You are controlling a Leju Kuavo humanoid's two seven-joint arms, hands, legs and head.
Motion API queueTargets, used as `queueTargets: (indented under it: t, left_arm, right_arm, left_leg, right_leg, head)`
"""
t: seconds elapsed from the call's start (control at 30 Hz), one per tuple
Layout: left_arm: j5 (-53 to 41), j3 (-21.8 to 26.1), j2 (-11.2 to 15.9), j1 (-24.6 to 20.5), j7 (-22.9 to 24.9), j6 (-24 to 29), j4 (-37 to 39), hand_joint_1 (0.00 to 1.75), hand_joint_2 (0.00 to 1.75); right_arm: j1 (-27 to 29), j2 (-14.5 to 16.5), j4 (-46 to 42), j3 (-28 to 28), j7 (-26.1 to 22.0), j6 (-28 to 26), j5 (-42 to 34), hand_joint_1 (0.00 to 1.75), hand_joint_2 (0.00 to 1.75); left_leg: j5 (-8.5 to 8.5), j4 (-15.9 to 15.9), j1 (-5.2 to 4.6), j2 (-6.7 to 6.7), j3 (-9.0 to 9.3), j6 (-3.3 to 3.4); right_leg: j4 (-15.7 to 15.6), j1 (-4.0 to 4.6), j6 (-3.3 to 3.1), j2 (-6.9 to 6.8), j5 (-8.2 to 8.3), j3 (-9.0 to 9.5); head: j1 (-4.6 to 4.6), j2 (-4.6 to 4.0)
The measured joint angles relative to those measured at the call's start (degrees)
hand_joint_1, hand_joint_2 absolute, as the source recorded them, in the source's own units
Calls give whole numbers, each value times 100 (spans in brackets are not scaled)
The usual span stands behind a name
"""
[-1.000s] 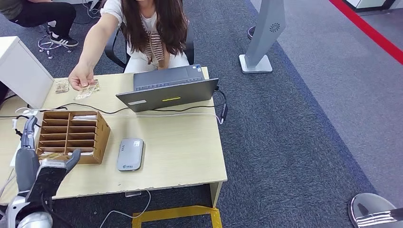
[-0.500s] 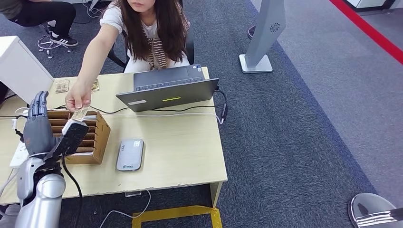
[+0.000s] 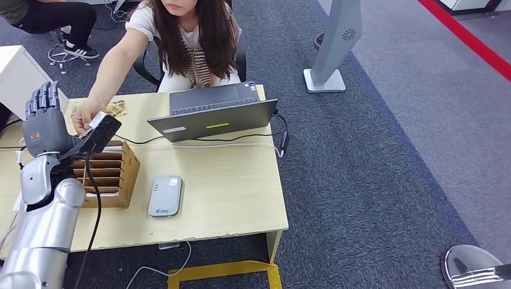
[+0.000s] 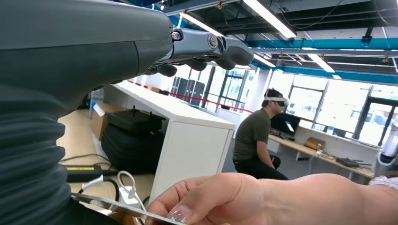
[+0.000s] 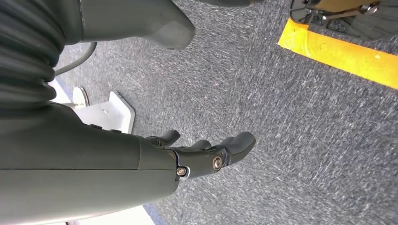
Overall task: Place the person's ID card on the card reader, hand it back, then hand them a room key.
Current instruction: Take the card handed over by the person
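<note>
Desk (image 3: 229,198): pale wood, left half of frame.
Left hand (image 3: 45,123): raised at upper left, fingers spread, holding nothing.
ID card (image 3: 96,120): pinched by person's hand (image 3: 83,117), beside thumb.
Right hand (image 5: 197,152): hanging, fingers loosely apart.
Card reader (image 3: 165,195): lower centre-left.

Even indoor lighting, sharp overhead view, wrist views soft up close.
Worktop (image 3: 229,198) evenly lit with faint shadows; ceiling strip lights (image 4: 270,16) and windows (image 4: 328,105) glare bright; the near left hand (image 4: 84,51) and person's hand (image 4: 263,199) are blurred; carpet (image 5: 291,122) grainy.

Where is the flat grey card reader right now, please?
In the head view, the flat grey card reader lies on the wooden table, right of the brown slotted box.
</note>
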Motion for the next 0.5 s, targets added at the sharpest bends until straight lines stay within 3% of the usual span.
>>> queueTargets:
  t: [0.3, 0.5]
  left_arm:
    - [-546, -169, 95, -668, 365, 139, 849, 0, 175]
    - [-608, -181, 117, -814, 407, 147, 1069, 0, 175]
  right_arm:
    - [-41, -13, 0, 135, 51, 97, 126, 0, 175]
    - [-47, -13, 0, 174, 52, 117, 149, 0, 175]
  left_leg:
    - [2, 2, 1, -2, -4, 0]
    - [2, 2, 1, -2, -4, 0]
  right_leg:
    - [1, 1, -1, -2, 1, -2]
    - [1, 1, -1, -2, 1, -2]
  head:
    - [-7, 0]
    - [-6, 0]
